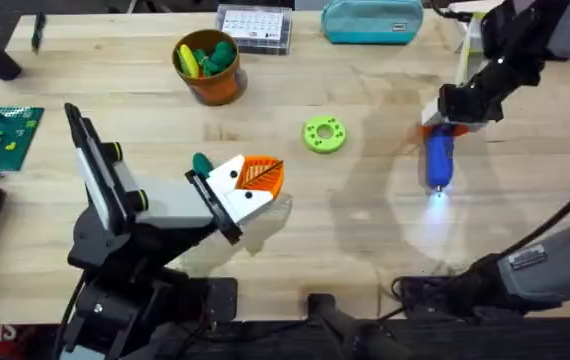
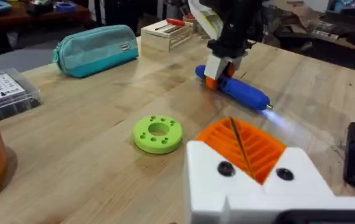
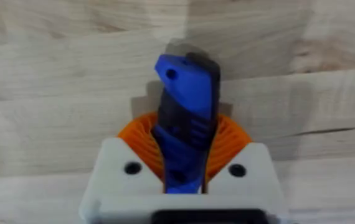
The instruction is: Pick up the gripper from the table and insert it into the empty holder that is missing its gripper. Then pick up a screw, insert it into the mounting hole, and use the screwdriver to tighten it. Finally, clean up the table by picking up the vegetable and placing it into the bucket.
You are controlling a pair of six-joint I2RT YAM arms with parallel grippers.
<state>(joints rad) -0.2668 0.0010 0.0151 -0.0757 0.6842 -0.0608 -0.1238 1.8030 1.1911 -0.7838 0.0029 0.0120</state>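
Note:
The blue screwdriver [image 1: 438, 160] hangs just above the table [image 1: 365, 235] at the right, its tip light glowing on the wood. My right gripper [image 1: 446, 127] is shut on its upper end. The right wrist view shows the orange pads [image 3: 230, 140] pressed against the blue body [image 3: 187, 93]. My left gripper [image 1: 270, 177] hovers low near the table's middle, shut with nothing between its pads. From the left wrist, the screwdriver [image 2: 243, 92] lies beyond my left gripper [image 2: 236, 137]. The orange bucket [image 1: 208, 70] stands at the back left with green and yellow vegetables [image 1: 213, 55] inside.
A green ring with small holes [image 1: 324, 134] lies between the two grippers. At the back stand a teal pouch [image 1: 370, 20] and a clear parts box [image 1: 255, 28]. A green board [image 1: 0, 135] sits at the left edge.

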